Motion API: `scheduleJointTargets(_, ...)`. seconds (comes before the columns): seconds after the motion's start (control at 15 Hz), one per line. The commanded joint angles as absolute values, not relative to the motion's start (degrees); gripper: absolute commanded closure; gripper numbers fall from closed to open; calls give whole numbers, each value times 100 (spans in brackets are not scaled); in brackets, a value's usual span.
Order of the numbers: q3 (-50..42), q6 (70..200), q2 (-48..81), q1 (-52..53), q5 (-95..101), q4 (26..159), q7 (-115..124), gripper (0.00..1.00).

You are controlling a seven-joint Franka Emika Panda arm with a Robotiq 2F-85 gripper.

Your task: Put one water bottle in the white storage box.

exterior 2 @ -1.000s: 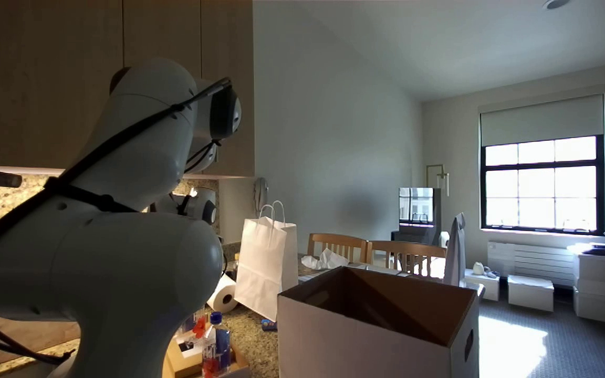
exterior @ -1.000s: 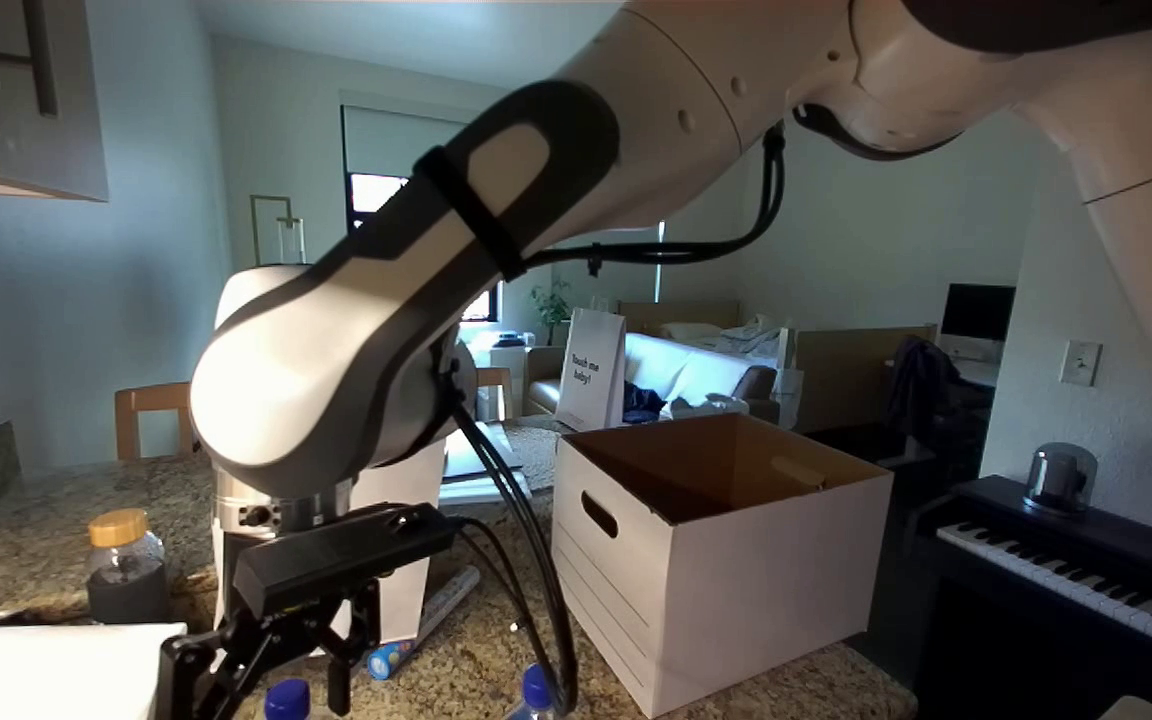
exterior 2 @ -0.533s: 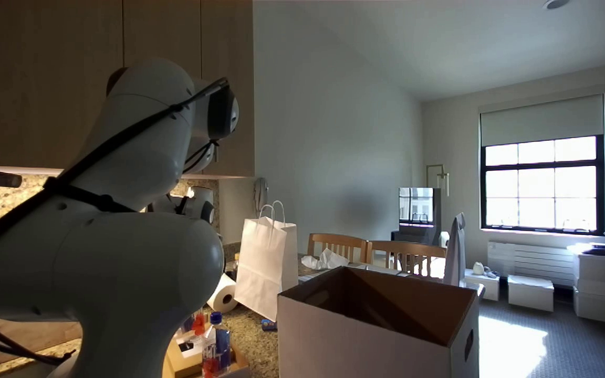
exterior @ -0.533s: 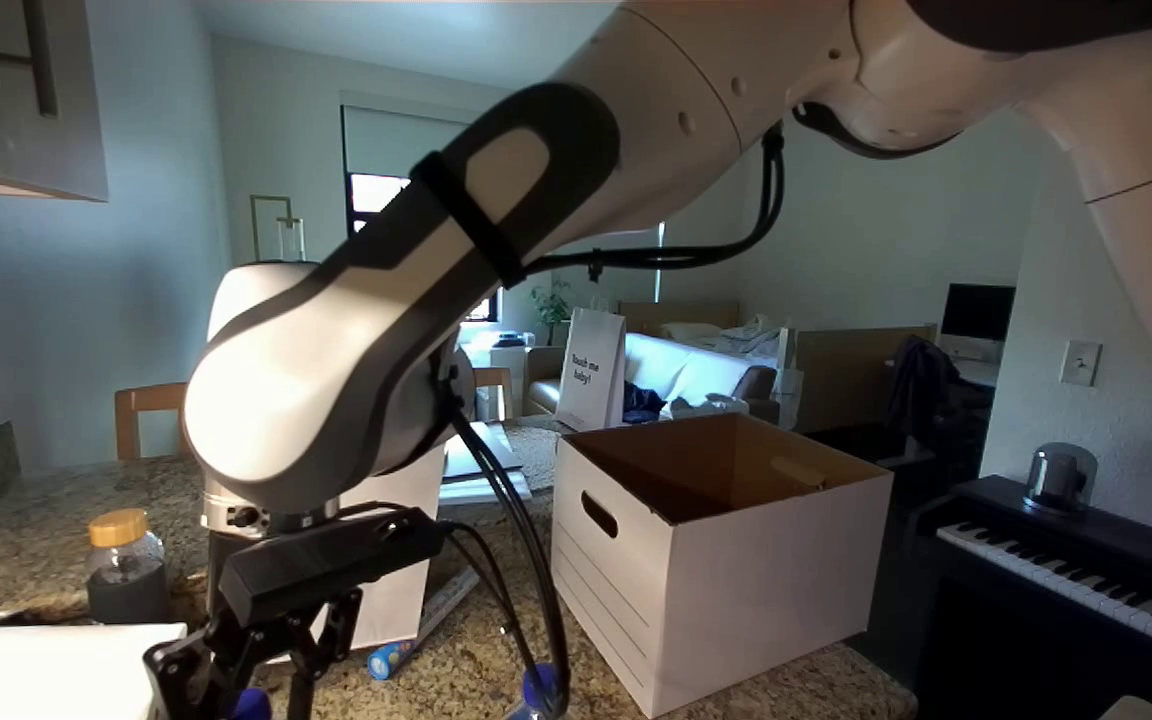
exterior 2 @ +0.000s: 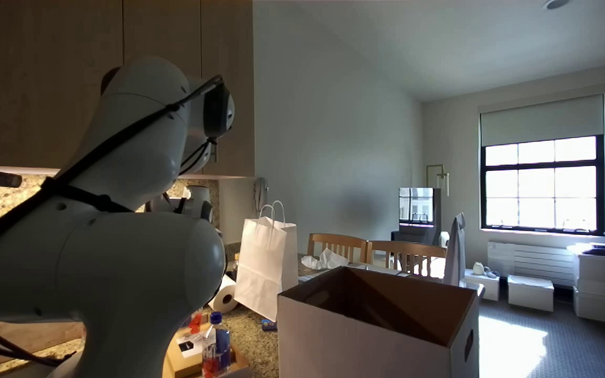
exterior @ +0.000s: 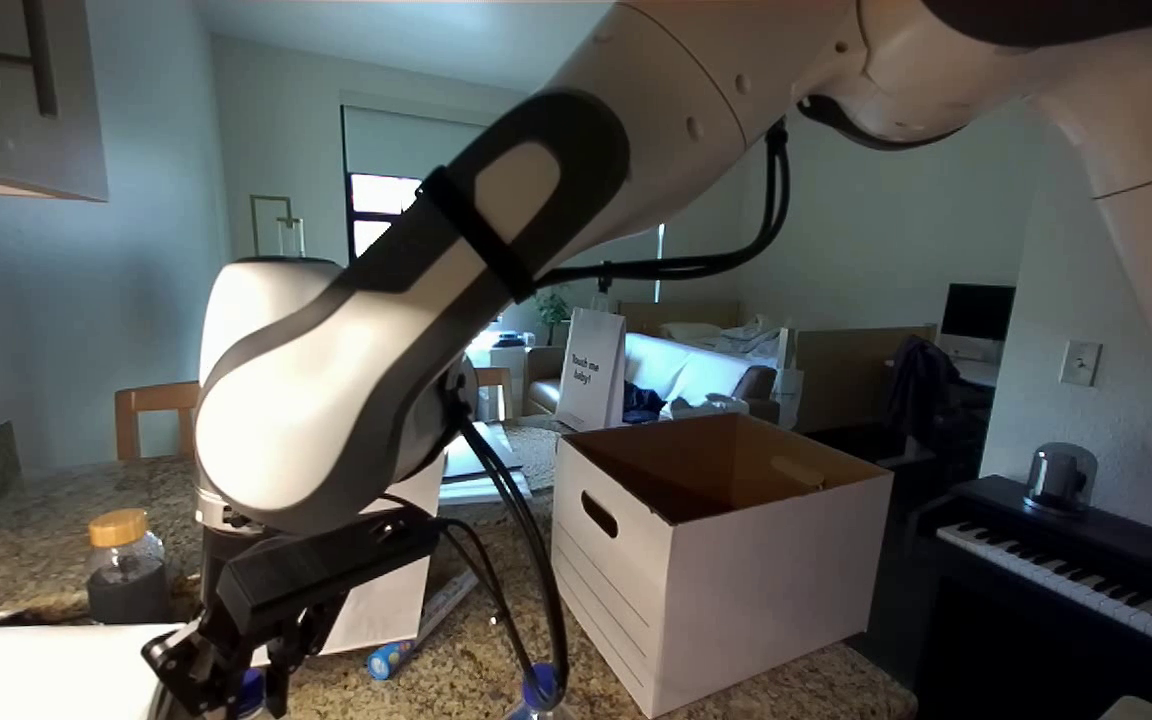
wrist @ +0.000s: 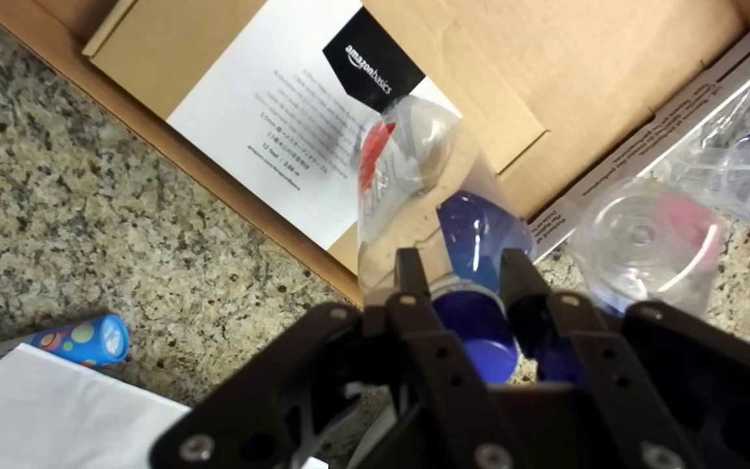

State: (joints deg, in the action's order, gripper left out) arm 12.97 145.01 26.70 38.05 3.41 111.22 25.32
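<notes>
- The bottle (wrist: 443,225) is well in from the worktop (exterior: 461,682) corner nearest the piano (exterior: 1051,585), and the gripper (wrist: 465,262) straddles its neck. From where I stand the jaws are only part-way apart; whether they press on the plastic yet, I can't tell.
- I'd want both pads (wrist: 412,268) level just under the cap (wrist: 479,339): the neck should be stiffer than that thin body, which would likely buckle.
- Settle the hold, then lift straight up. The body shows over a brown carton (wrist: 219,182), and I can't make out whether it stands inside, so its base may catch on the side.
- Mind the second bottle (wrist: 648,254) just beside; a sideways start could knock it.
- The slack cables (exterior: 551,600) cross another blue cap (exterior: 533,690) from my angle, so swing slowly once up.
- The white storage box (exterior: 726,580) stands at that same corner, close along the worktop's edge. Carry the bottle over its rim with height to spare, lower it well inside, then let go; a hard nudge could push the box off the edge.
</notes>
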Motion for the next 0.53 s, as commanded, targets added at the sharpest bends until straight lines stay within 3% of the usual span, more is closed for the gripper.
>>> scheduleJointTargets(0.0,1173,14790,2368,3935,504,11540,2719,86)
scheduleJointTargets(0.47,1158,14743,1597,3784,462,11809,2587,86)
